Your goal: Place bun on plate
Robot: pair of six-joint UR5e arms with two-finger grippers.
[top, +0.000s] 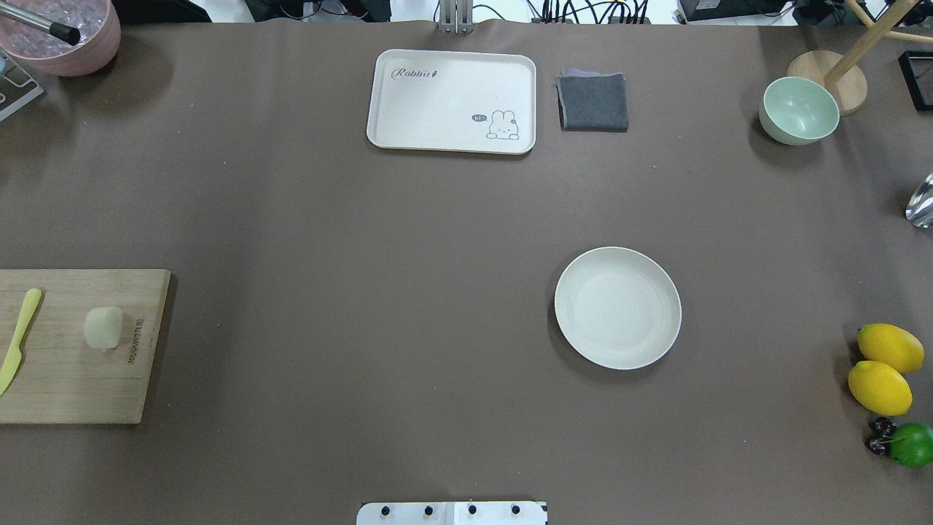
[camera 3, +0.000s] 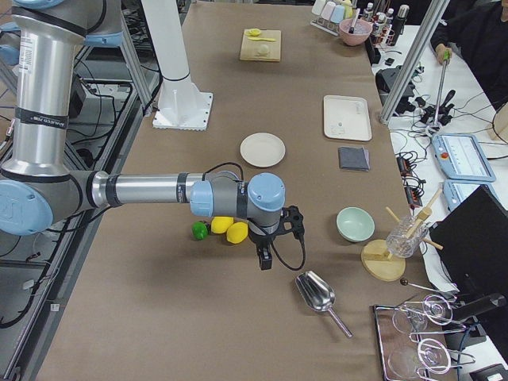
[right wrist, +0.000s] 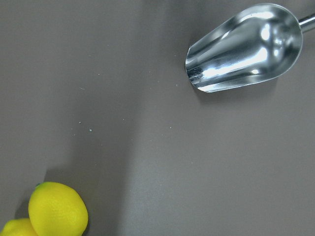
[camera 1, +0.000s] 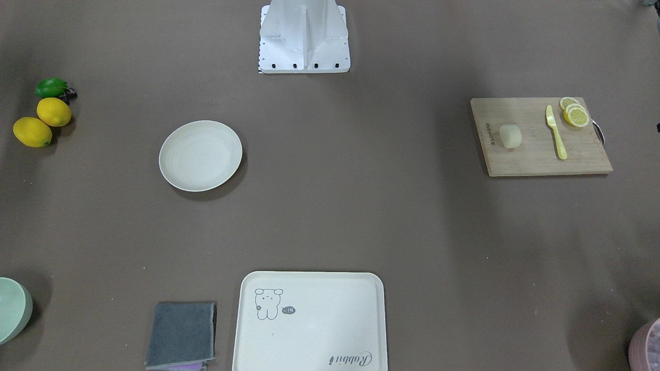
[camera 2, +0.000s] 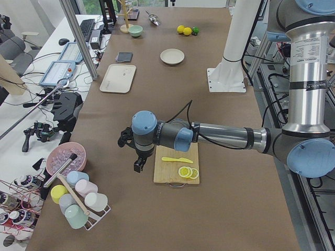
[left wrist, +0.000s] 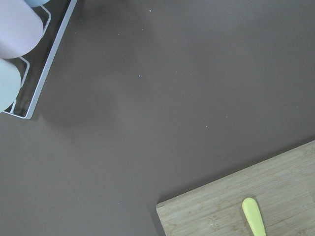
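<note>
The bun (camera 1: 510, 136) lies on a wooden cutting board (camera 1: 541, 159) at the bench's end on the robot's left. It sits close to the board's lettered edge, the one turned toward the bench's middle. A pale yellow knife (camera 1: 556, 133) lies on the same board, apart from the bun, and a few lemon slices (camera 1: 575, 113) are stacked at the board's far corner. The plate (camera 1: 200, 155) stands bare, between the bench's middle and the robot's right end, well apart from the board.

The left arm (camera 2: 157, 136) hangs over the bench just off the board's outer edge, with its jaws pointing down; I cannot tell whether they are released or clenched. The right arm (camera 3: 266, 202) hangs at the opposite end by two whole lemons (camera 3: 230, 230) and a lime (camera 3: 200, 230), near a metal scoop (right wrist: 246, 46). Its jaws cannot be judged either
</note>
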